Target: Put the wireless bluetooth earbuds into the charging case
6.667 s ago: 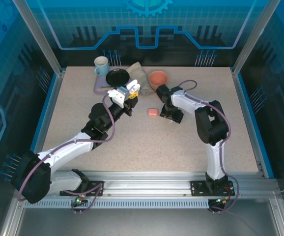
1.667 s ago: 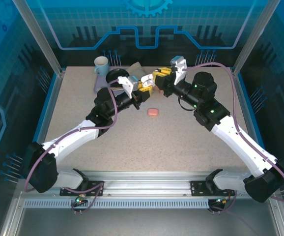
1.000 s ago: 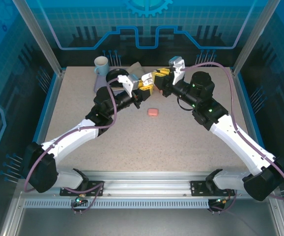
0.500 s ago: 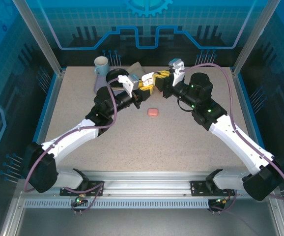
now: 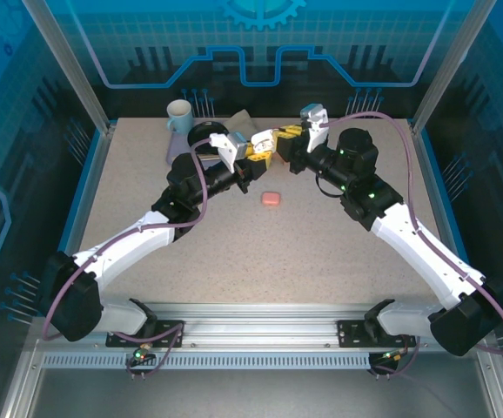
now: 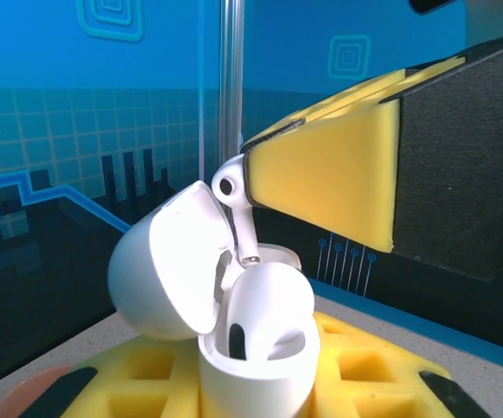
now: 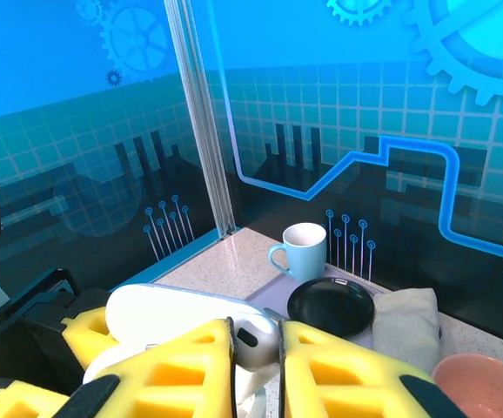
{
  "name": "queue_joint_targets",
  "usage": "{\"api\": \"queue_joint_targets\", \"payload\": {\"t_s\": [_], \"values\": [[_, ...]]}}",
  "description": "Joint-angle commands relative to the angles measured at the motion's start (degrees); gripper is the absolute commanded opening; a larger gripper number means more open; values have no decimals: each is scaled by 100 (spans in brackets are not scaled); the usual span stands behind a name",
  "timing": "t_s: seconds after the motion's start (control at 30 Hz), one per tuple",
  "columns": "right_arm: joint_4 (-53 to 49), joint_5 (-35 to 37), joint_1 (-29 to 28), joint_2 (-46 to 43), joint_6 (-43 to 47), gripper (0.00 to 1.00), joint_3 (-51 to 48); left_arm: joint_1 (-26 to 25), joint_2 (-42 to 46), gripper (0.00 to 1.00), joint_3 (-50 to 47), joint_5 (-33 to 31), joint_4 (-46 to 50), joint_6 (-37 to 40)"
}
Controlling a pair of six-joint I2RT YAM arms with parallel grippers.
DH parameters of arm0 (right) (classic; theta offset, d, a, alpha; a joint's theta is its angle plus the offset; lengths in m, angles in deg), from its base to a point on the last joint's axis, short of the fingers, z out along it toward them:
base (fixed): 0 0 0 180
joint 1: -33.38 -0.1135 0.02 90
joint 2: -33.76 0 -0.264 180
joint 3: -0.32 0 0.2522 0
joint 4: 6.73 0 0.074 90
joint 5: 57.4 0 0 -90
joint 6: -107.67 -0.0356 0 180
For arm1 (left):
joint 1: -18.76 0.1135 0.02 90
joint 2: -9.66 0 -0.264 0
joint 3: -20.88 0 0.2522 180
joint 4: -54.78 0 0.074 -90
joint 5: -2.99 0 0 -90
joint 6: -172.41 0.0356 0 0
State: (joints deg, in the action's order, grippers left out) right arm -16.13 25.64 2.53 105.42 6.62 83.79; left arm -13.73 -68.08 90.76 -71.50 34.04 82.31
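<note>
Low in the left wrist view, the left gripper [image 5: 251,152] is clamped tight on the open white charging case [image 6: 260,370]. Just above it, the right gripper [image 7: 256,361] pinches a white earbud [image 6: 232,205], stem down over the slot. I think the next move is to lower it straight in, gently. The lid [image 6: 169,261] stands close on the left. Farther back, the mug [image 5: 179,114] and plate [image 7: 330,305] are close together.

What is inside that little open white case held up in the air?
A white earbud, pinched by the right gripper, points its stem down into the open case. A rounded white shape fills the rest; the bottom is hidden by the case's wall.
</note>
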Motion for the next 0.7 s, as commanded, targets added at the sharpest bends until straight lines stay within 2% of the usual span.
{"api": "queue_joint_targets", "payload": {"t_s": [0.0,0.37,0.67], "values": [[-141,-79,11,-62,82,17,-6,-46,48,0,248,108,-223,-43],[-312,-121,-106,-171,269,19,-19,-40,4,0,294,77,-220,-41],[-340,-64,-158,-231,286,29,-37,-46,-41,0,291,75,-224,-43]]}}
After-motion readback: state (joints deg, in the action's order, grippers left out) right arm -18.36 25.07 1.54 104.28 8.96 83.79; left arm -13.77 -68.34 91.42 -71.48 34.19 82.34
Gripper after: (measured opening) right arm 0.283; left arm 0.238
